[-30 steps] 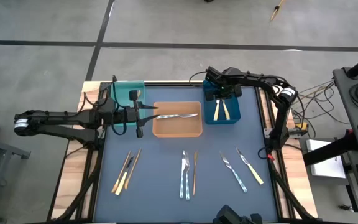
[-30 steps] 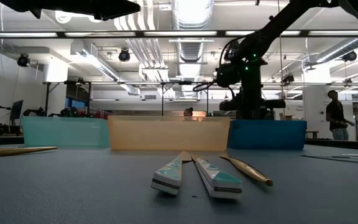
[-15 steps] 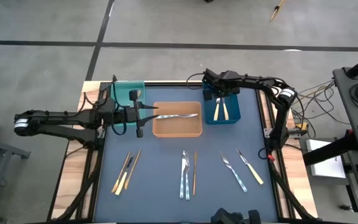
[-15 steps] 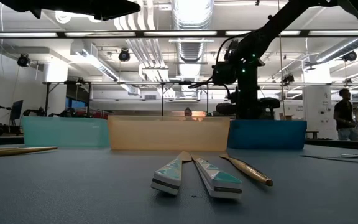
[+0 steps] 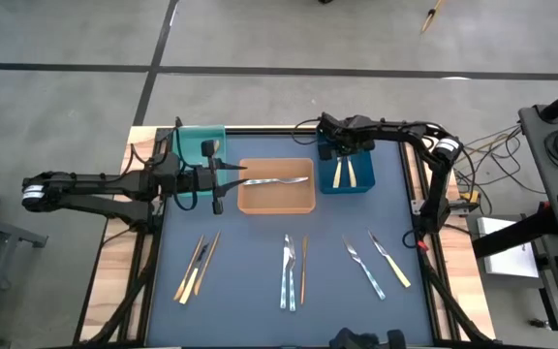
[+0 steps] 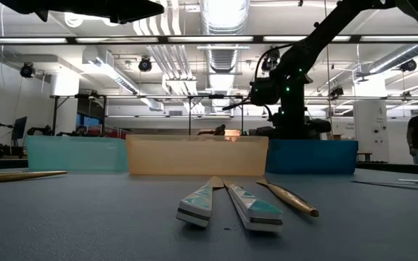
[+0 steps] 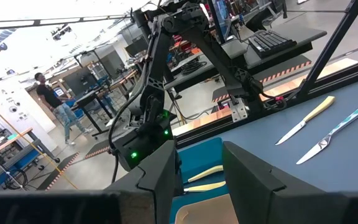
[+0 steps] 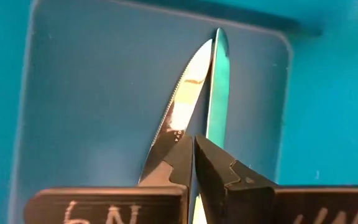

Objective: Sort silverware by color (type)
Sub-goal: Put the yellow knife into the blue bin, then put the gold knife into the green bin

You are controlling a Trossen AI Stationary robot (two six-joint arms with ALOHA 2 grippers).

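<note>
Right claw (image 5: 340, 147) is over the blue bin (image 5: 364, 184), pinched fully together with nothing in it; two cream-handled knives (image 5: 345, 173) lie side by side in that bin below it. Left claw (image 5: 223, 181) hangs by the orange bin (image 5: 275, 202), fingers apart, gripping nothing. A silver knife (image 5: 281, 180) lies in the orange bin. The rest of the silverware (image 5: 293, 270) is spread on the counter (image 5: 260, 252), nearer the front edge.

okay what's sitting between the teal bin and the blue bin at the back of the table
In the high view, a rectangular orange bin sits between the teal bin and the blue bin. A slim silver knife lies in it.
</note>
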